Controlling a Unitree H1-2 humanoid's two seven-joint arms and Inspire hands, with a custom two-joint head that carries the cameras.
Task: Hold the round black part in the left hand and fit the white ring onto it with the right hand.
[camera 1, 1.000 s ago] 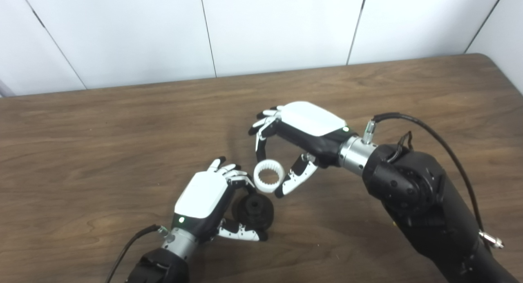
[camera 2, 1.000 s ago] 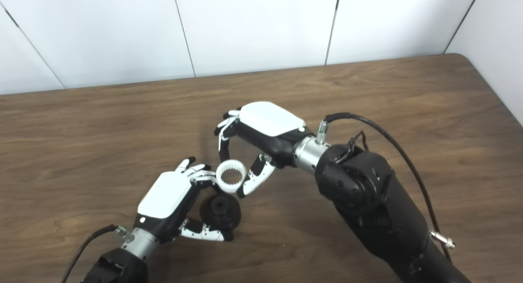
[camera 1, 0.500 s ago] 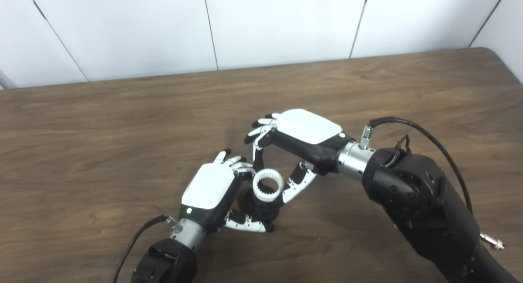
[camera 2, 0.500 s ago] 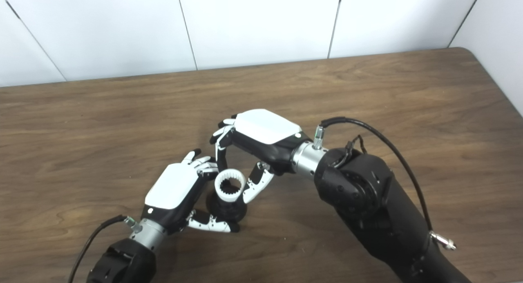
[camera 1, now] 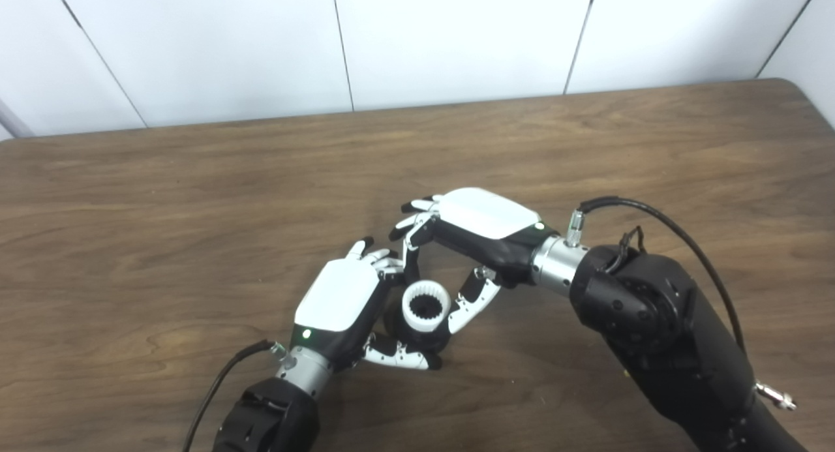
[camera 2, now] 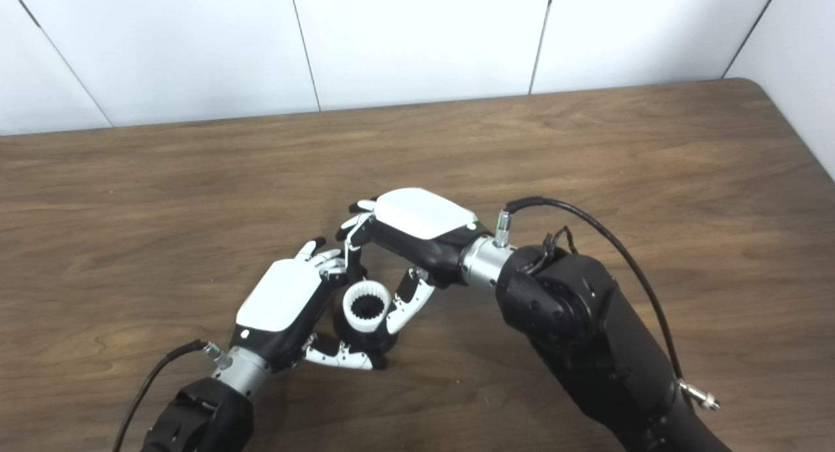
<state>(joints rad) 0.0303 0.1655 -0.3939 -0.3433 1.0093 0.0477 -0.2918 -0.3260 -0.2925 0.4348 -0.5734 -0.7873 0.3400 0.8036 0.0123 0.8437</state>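
My left hand is wrapped around the round black part, which rests low over the wooden table; thumb below, fingers behind it. The white toothed ring sits right over the black part's top, pinched between a finger and the thumb of my right hand. Through the ring's hole I see black. Most of the black part is hidden by the ring and both hands. In the right eye view the ring lies between my left hand and right hand.
Bare brown table surface stretches all round the hands. White wall panels stand along the table's far edge. A black cable loops off my right wrist, and another trails from my left wrist.
My right hand has carried the ring down and toward my left hand until it sits over the black part. The left hand stayed about where it was. The camera shifted a little.
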